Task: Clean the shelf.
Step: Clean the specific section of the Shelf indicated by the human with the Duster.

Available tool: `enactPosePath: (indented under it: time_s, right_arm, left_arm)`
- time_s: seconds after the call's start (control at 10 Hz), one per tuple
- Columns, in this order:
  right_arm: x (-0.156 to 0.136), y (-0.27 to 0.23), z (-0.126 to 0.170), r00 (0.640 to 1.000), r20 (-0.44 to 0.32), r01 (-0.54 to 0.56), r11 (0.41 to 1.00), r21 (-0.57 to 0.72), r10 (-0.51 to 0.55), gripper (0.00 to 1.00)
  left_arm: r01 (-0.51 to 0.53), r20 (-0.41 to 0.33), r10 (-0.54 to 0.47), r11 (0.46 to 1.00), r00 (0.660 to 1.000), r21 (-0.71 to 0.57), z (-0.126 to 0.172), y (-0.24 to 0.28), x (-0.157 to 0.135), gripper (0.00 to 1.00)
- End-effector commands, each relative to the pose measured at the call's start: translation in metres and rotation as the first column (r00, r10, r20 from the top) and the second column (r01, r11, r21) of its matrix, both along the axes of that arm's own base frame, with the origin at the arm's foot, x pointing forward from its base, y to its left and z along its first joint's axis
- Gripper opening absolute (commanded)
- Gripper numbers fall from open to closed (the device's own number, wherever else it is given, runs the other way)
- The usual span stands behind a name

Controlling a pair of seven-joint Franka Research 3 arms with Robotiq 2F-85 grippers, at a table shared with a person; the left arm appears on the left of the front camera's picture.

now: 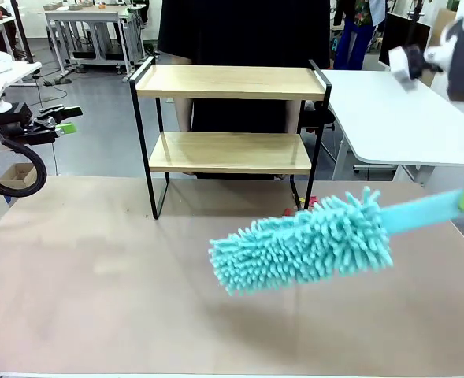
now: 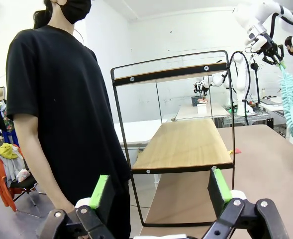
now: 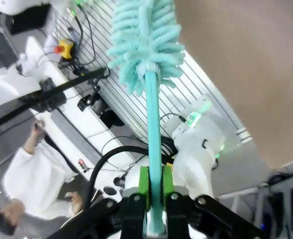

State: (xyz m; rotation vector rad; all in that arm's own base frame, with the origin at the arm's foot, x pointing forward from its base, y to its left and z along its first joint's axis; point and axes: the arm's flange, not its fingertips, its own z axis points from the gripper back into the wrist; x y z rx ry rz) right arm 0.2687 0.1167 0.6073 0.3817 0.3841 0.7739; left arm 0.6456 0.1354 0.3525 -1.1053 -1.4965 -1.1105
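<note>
Shelf (image 1: 230,82) on table (image 1: 98,299); teal duster (image 1: 302,244) hovers before it; person (image 1: 243,31) behind.

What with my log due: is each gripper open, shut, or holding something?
Left gripper: open, empty.
Right gripper: shut on the duster handle.

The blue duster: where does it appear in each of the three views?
Front view: duster, right of centre, over the table.
Left wrist view: duster at the right edge, head down.
Right wrist view: duster top centre, handle in the right claw.
Shared landmark: the brown table.
</note>
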Motion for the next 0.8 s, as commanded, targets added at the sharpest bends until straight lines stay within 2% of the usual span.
enactPosePath:
  time_s: [0.0, 0.2, 0.3, 0.7]
  right_arm:
    - [-0.018, -0.023, -0.021, 0.999, 0.028, -0.016, 0.999, 0.039, 0.015, 0.13]
    - [-0.021, -0.033, -0.032, 0.999, 0.020, 0.028, 0.997, 0.067, -0.029, 0.13]
    - [-0.017, -0.019, -0.024, 1.000, -0.012, 0.004, 1.000, 0.020, -0.003, 0.13]
    - [-0.017, -0.019, -0.024, 1.000, -0.012, 0.004, 1.000, 0.020, -0.003, 0.13]
  left_arm:
    - [-0.003, 0.008, 0.003, 1.000, 1.000, -0.002, 0.002, 0.000, -0.002, 1.00]
    - [-0.003, 0.008, 0.003, 1.000, 1.000, -0.002, 0.002, 0.000, -0.002, 1.00]
    - [-0.003, 0.008, 0.003, 1.000, 1.000, -0.002, 0.002, 0.000, -0.002, 1.00]
    - [-0.003, 0.008, 0.003, 1.000, 1.000, -0.002, 0.002, 0.000, -0.002, 1.00]
